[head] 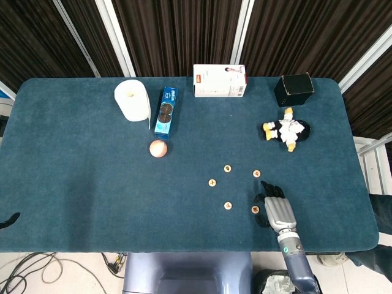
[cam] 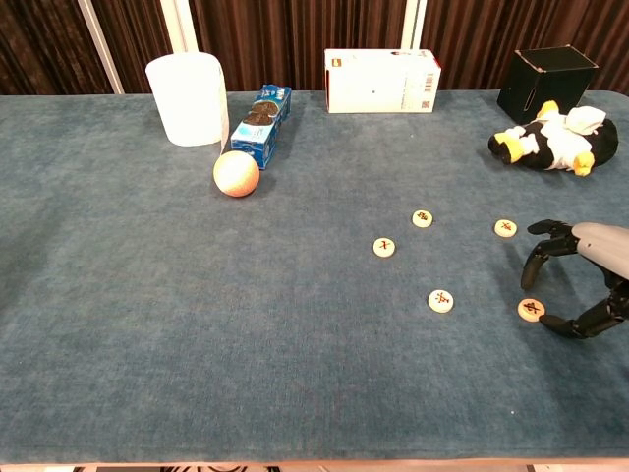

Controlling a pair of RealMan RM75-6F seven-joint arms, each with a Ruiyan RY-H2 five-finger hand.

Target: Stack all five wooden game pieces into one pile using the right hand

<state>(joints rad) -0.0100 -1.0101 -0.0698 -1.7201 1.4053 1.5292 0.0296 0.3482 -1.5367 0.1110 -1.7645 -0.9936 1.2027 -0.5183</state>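
Five round wooden game pieces lie flat and apart on the blue table. They are the far one, the right one, the left one, the near-middle one and the near-right one. My right hand hovers just right of the near-right piece, with its fingers curved and apart on either side of it and nothing held. Only a dark tip of my left hand shows at the left edge.
Along the back stand a white paper roll, a blue cookie pack, a white box and a black box. A penguin plush lies at the right, and an orange ball left of the pieces.
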